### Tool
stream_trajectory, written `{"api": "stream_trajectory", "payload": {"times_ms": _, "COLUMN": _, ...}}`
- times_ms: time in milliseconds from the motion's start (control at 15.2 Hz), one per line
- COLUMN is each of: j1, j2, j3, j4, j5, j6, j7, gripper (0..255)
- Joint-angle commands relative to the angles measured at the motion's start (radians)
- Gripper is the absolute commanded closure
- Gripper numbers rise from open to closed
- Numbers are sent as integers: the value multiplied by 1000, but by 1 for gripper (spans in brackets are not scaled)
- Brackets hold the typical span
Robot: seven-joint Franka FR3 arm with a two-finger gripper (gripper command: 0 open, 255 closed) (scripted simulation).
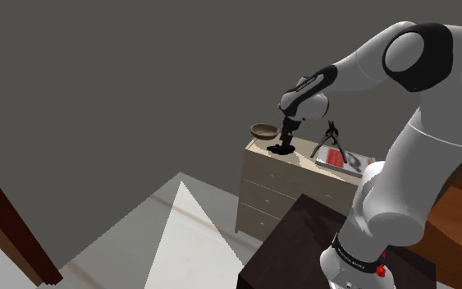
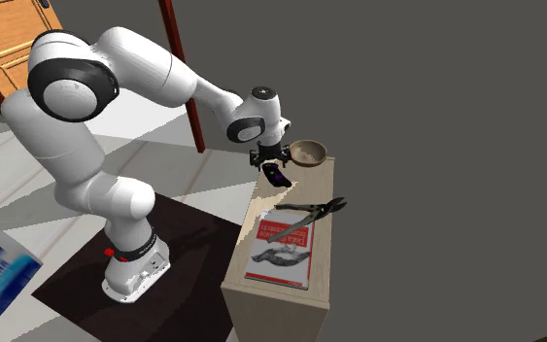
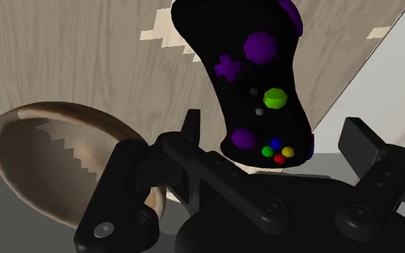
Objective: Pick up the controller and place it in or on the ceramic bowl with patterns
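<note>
Controller (image 3: 262,79) first: it is black with purple buttons, a green one and a small cluster of coloured dots at one end, and it lies on the top of a pale wood-grain dresser (image 1: 270,193) that has drawers down its front. The black gripper (image 3: 275,126) sits low over it, and in the wrist view its two fingers are spread, one on each side of the end with the coloured dots, with a strip of surface showing between each finger and the controller's body (so the fingers straddle it and do not press on it). From the shoulder view the gripper (image 1: 285,139) points down at the controller (image 1: 281,150), which is near the dresser's front edge. The bowl (image 1: 263,130), brown outside and paler inside with a light rim, stands just beside the controller toward that view's left, at the end of the dresser top. In the second exterior view the bowl (image 2: 308,153) is at the far end of the dresser (image 2: 322,255), with the controller (image 2: 279,178) just below the gripper (image 2: 271,158). Further along the top lie dark pliers (image 2: 305,216) and a red-and-white book (image 2: 283,255), well apart from the controller.
</note>
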Motion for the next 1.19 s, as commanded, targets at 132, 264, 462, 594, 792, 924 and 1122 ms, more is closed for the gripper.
{"api": "stream_trajectory", "payload": {"times_ms": 132, "j1": 18, "j2": 78, "j3": -11, "j4": -1, "j5": 113, "j6": 49, "j7": -89, "gripper": 0}}
{"api": "stream_trajectory", "payload": {"times_ms": 264, "j1": 19, "j2": 118, "j3": -6, "j4": 0, "j5": 174, "j6": 68, "j7": -132, "gripper": 0}}
{"api": "stream_trajectory", "payload": {"times_ms": 462, "j1": 17, "j2": 129, "j3": -1, "j4": 0, "j5": 192, "j6": 74, "j7": -144, "gripper": 0}}
{"api": "stream_trajectory", "payload": {"times_ms": 594, "j1": 17, "j2": 129, "j3": -1, "j4": 0, "j5": 192, "j6": 74, "j7": -144, "gripper": 0}}
{"api": "stream_trajectory", "payload": {"times_ms": 792, "j1": 17, "j2": 129, "j3": -1, "j4": 0, "j5": 192, "j6": 74, "j7": -144, "gripper": 0}}
{"api": "stream_trajectory", "payload": {"times_ms": 924, "j1": 17, "j2": 129, "j3": -1, "j4": 0, "j5": 192, "j6": 74, "j7": -145, "gripper": 255}}
{"api": "stream_trajectory", "payload": {"times_ms": 1122, "j1": 17, "j2": 129, "j3": -1, "j4": 0, "j5": 192, "j6": 74, "j7": -144, "gripper": 255}}
